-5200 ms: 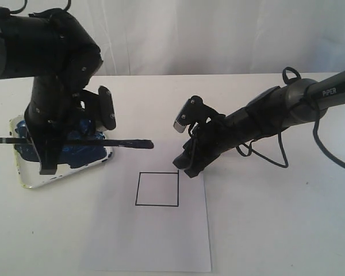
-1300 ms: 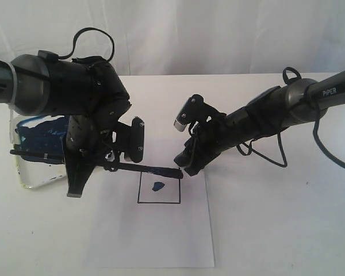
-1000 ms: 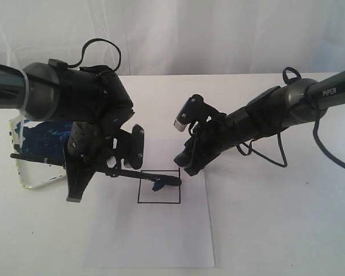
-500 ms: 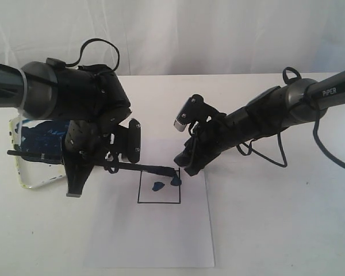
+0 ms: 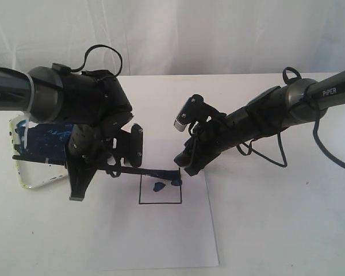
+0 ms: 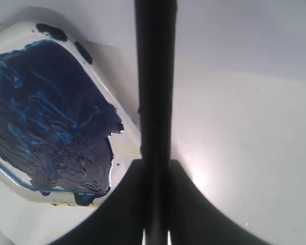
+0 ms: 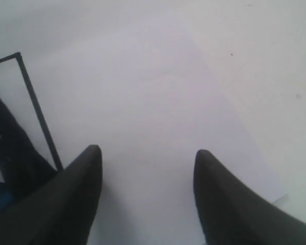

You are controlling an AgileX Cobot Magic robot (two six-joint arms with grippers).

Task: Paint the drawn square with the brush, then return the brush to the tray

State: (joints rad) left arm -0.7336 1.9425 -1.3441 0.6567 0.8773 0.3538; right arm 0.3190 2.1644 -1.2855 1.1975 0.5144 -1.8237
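- Since the earliest frame, the left gripper [image 5: 111, 167] had moved a little from over the tray [image 5: 37, 183] at the left edge toward the paper sheet [image 5: 161, 241] at lower centre.
- The right gripper [image 5: 187, 165] sat at the sheet's upper right with its jaws spread and empty, hovering above the paper.
- The left gripper's jaws pinched the brush [image 5: 152, 171] and held it nearly level, so that only the tip met the paper.
- The drawn square [image 5: 161, 196] lay at centre, mostly white, with two small blue blots by its top edge.
- The exterior view showed those blots, and the right wrist view showed blue paint at its lower left edge.
- The left wrist view showed the tray's [image 6: 123, 115] thick blue paint beside the brush handle [image 6: 155, 102].
- The right wrist view showed the square's [image 7: 10, 92] corner and the spread jaws.
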